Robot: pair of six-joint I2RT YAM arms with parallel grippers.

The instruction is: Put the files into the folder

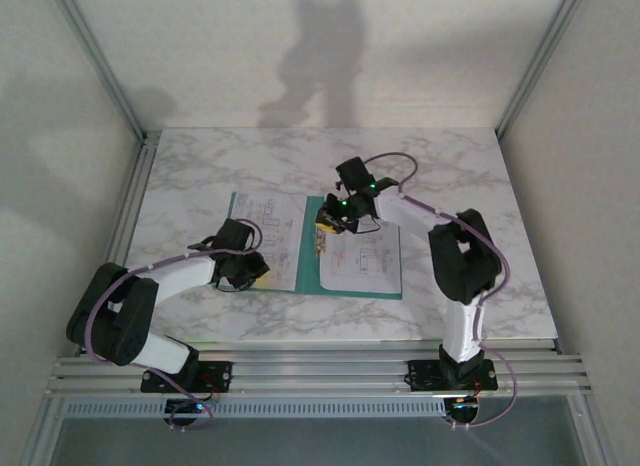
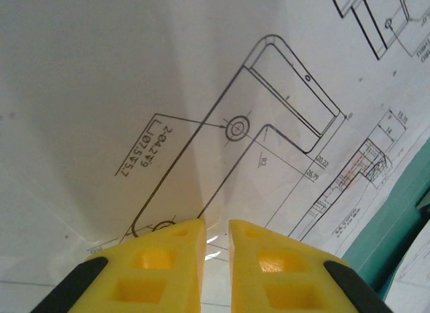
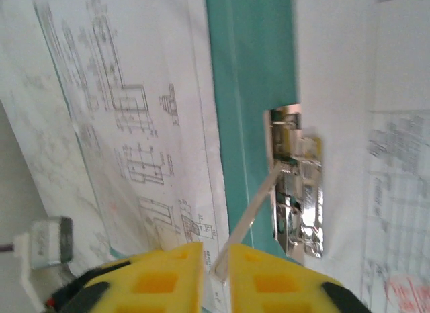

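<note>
On folder (image 3: 252, 58) — right claw (image 3: 216, 259) opens around lever (image 3: 259, 199).

Left arm (image 1: 180, 276) and right arm (image 1: 460, 326): white tubular links, bulky black joint housings, black base plates (image 1: 185, 378). Thin lilac cable (image 1: 92, 324) loops along each; small green light (image 1: 345, 199) on the right wrist. Fingers (image 2: 161, 273) bright yellow, blocky, with square recesses and black backing.

From above, the print on the files (image 1: 268, 226) is too small to read. The lever (image 3: 252, 215) of the clip (image 3: 302, 212) vanishes between the right jaws. The folder (image 3: 252, 71) lies wholly in view.
</note>
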